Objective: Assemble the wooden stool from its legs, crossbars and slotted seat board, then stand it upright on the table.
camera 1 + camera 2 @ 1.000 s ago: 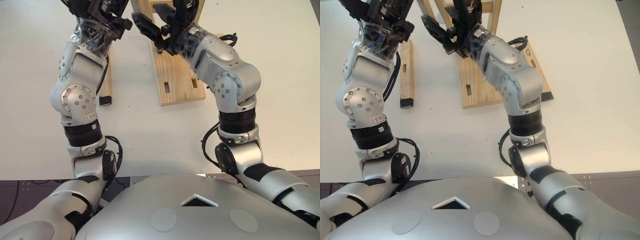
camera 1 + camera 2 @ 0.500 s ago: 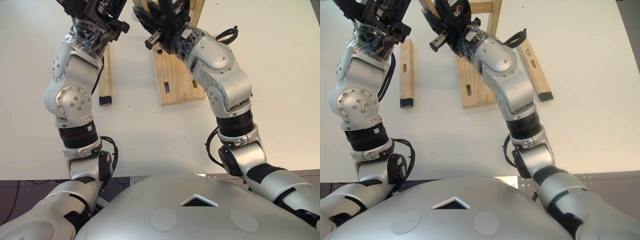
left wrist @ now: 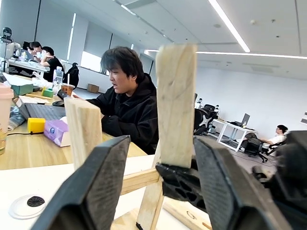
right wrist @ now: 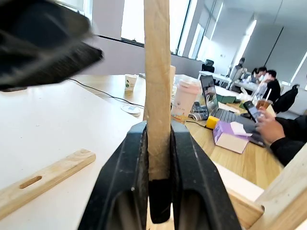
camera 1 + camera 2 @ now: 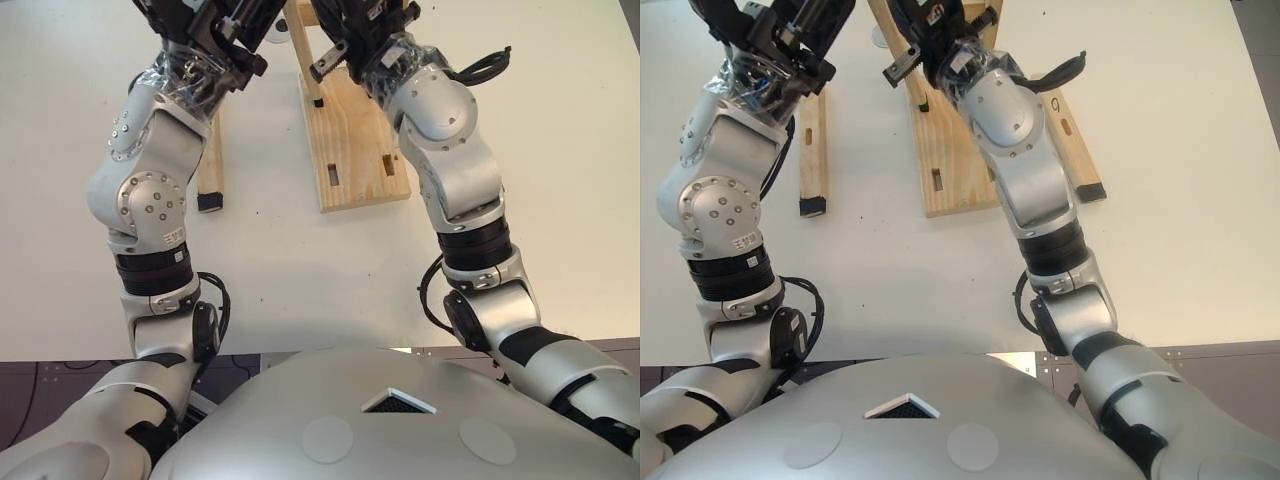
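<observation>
The main risk, as I judge it, is the half-built frame twisting. The right gripper (image 4: pixel 157 129) is clamped on one upright pale wooden leg (image 4: pixel 157 57), which is joined by a thin wooden crossbar (image 3: pixel 139 179) to a second upright pale leg (image 3: pixel 84 127) that nothing holds. A push or tilt from one side could lever the joint loose or drag the leg's lower end off its slot. If the left fingers close off-centre, they could knock the frame sideways or meet the right gripper, which sits very near. The flat pale slotted seat board (image 5: pixel 355 150) lies unheld on the white tabletop (image 5: pixel 300 270), so it could also slide under a downward press. That board sits toward the far edge, about midway across, with the frame standing at its far end; whether the leg is seated in a slot cannot be told. The left gripper (image 3: pixel 161 148) has its fingers spread wide, and the held leg shows in the gap between them, apparently a little beyond the tips. One loose slotted leg (image 5: pixel 211 165) lies flat beside the board's left edge, and another loose leg (image 5: pixel 1072 140) lies beside its right.
</observation>
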Motion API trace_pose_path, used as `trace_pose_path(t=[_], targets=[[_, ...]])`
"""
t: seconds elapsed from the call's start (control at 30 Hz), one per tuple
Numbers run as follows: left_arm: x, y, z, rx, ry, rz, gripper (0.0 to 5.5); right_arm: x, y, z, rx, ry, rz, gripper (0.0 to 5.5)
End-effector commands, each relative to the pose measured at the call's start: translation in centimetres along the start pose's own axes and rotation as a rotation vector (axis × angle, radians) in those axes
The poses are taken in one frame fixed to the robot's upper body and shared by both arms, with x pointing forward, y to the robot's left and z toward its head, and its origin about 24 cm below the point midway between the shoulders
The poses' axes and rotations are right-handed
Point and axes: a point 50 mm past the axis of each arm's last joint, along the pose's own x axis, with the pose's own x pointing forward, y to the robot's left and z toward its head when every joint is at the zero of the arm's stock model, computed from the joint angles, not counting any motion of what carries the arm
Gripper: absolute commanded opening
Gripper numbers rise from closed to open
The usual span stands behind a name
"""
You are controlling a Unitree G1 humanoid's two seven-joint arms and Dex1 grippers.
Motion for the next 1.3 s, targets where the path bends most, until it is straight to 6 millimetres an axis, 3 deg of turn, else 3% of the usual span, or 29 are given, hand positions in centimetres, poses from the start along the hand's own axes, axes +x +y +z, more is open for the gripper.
trace_pose_path(t=[0.03, 0.17, 0.37, 0.53, 0.63, 0.77, 1.17, 1.3], targets=[[0.4, 0.0, 0.2, -0.042, -0.008, 0.015, 2.71, -0.2, 0.3, -0.6, -0.253, -0.019, 0.0, 0.4], [0.7, -0.3, 0.5, -0.195, -0.069, 0.023, 2.71, -0.4, 0.4, -1.1, -0.407, -0.04, -0.025, 0.4], [1.0, -0.2, 0.7, -0.397, -0.1, 0.014, 2.71, -0.5, 0.1, -2.2, -0.481, -0.023, -0.063, 0.4], [0.9, -1.4, -0.9, -0.378, 0.018, -0.029, 2.71, -0.5, -1.1, -2.5, -0.403, 0.013, -0.151, 0.4], [1.0, -1.9, -0.7, -0.387, 0.001, -0.05, 2.71, -0.3, -1.6, -2.8, -0.399, 0.032, -0.168, 0.4], [1.3, -1.2, -0.1, -0.408, -0.06, -0.002, 2.71, -0.4, -0.8, -2.8, -0.424, 0.022, -0.131, 0.4], [2.4, -0.3, -1.5, -0.66, -0.135, 0.141, 2.71, -0.5, -0.1, -2.7, -0.583, -0.019, -0.091, 0.4], [2.2, 0.6, -2.1, -0.722, -0.158, 0.24, 2.12, -0.5, -0.3, -2.9, -0.634, -0.012, -0.11, 0.4]])
